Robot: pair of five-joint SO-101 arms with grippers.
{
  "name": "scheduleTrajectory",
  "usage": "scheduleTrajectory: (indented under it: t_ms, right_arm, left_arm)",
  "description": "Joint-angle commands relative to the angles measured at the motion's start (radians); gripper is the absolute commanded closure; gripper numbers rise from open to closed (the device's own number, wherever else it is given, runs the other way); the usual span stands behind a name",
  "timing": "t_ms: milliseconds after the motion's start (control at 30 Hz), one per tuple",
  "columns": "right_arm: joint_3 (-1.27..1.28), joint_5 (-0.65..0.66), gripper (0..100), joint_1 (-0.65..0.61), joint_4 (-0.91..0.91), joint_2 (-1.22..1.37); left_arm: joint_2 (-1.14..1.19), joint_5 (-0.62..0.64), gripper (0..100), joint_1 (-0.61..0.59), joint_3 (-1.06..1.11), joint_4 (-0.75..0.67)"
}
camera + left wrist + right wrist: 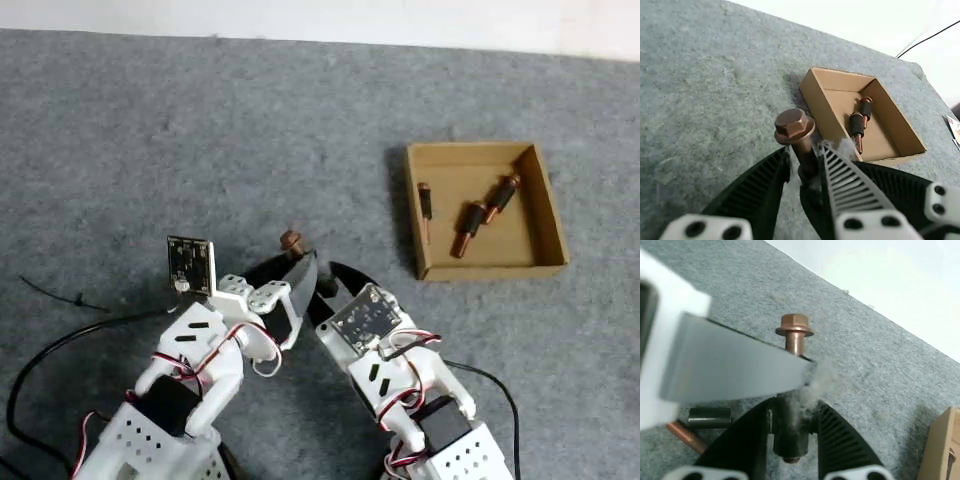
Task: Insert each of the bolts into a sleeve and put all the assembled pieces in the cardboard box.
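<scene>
Near centre, my left gripper (805,152) is closing around the copper bolt (794,125) below its head, and my right gripper (792,412) clamps the sleeve (789,432) around its shank. Uneven release could tip the pair out, short of the far-right cardboard box (520,238).

You are counting one cardboard box (490,268). Inside it you are seeing three assembled pieces, each showing a dark sleeve over a copper bolt: first piece (425,212), second piece (468,229), third piece (503,196). Outside the box you are counting two bolts: one raised bolt (291,240) and one loose bolt (684,435) lying on the surface (150,130). You are also counting two sleeves: one raised sleeve (789,432) and one loose sleeve (709,416).
</scene>
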Motion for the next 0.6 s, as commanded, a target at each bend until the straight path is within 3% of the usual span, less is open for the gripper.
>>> scheduleTrajectory:
  t_ms: [0,100,300,433,567]
  right_arm:
    - [0.142,0.002,99.3,0.033,-0.036,-0.005]
    - [0.142,0.002,99.3,0.033,-0.036,-0.005]
    - [0.142,0.002,99.3,0.033,-0.036,-0.005]
    - [0.142,0.002,99.3,0.033,-0.036,-0.005]
    - [0.142,0.002,99.3,0.033,-0.036,-0.005]
  left_arm:
    - [-0.007,-0.005,90,-0.018,-0.082,0.08]
    - [-0.007,-0.005,90,-0.016,-0.119,0.138]
    - [-0.007,0.032,76,0.036,-0.209,0.311]
    - [-0.007,0.057,76,0.033,-0.265,0.373]
    - [-0.007,0.063,76,-0.045,-0.274,0.374]
